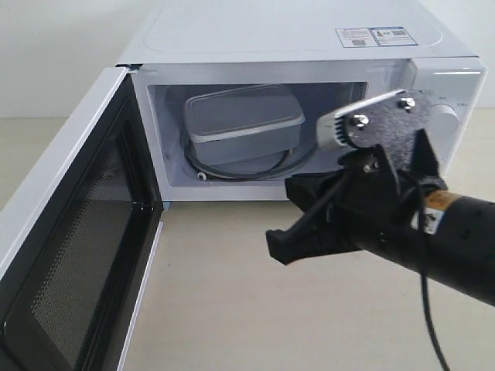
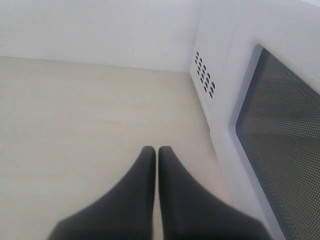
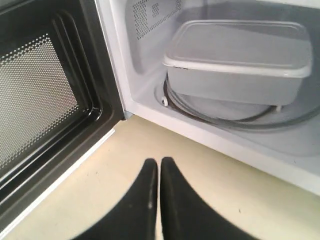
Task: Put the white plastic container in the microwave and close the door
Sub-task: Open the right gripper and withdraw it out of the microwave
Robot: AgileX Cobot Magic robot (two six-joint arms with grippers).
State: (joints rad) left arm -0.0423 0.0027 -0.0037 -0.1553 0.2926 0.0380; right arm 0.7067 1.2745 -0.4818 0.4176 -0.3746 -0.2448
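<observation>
Right gripper [image 1: 278, 246], pinched shut and empty, fronts the microwave [image 1: 294, 35]; white plastic container [image 1: 241, 124] sits inside at eleven o'clock. Left gripper [image 2: 157, 150], likewise closed, should push door [image 1: 69, 255] squarely near its free edge.

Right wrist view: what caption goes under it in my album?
The white plastic container sits inside the microwave, door wide open.

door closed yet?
No, the door stands swung wide open, and the container shows inside the microwave.
</observation>
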